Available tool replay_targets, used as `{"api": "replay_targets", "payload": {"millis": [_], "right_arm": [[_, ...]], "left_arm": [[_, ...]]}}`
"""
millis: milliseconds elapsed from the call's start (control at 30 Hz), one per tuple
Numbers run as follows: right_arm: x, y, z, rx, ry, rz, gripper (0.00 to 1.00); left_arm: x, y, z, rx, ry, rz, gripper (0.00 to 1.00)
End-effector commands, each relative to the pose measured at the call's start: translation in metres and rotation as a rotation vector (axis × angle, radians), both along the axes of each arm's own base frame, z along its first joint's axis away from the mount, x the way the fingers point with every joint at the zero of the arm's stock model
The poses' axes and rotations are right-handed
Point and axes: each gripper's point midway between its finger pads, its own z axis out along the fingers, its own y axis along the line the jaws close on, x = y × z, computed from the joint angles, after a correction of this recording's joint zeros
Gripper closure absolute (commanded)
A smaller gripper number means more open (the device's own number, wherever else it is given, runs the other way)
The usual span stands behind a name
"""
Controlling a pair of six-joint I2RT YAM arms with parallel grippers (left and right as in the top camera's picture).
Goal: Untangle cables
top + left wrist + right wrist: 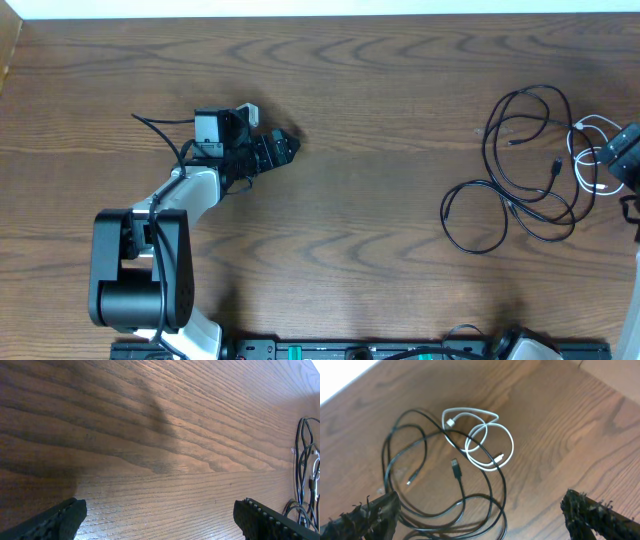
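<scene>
Cables (460, 485) in loose loops, black plug (455, 466) toward white coil (451, 422).

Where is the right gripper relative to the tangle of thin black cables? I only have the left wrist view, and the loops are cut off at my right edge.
Observer: The right gripper hovers at the right edge of the tangle of thin black cables, jaws open, nothing held.
Operator: Anything else mixed in?
Observer: One thin white cable, coiled in small loops, with a black strand crossing it.
Operator: Any loose end showing?
Observer: A black plug end lies on the brown wooden table inside the big black loop.
</scene>
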Motion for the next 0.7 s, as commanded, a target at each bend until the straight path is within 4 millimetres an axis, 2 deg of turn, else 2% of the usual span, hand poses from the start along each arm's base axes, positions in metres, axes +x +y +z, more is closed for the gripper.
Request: {"api": "replay_targets", "payload": {"millis": [0,167,400,667], "right_arm": [[0.003,0.013,0.005,-0.003,-0.015,0.032,0.01],[0.014,0.041,0.006,-0.003,-0.017,0.121,0.01],[0.026,0.069,0.004,0.001,-0.010,0.214,0.01],[0.035,0.088,-0.005,0.010,0.016,0.275,0.01]], "left_arm": [[-0.001,-0.002,0.001,-0.002,-0.005,-0.010,0.00],[-0.001,-0.002,0.001,-0.002,-0.005,-0.010,0.00],[-0.001,-0.002,0.001,-0.002,-0.005,-0.010,0.00],[-0.001,-0.002,0.001,-0.002,-0.005,-0.010,0.00]]}}
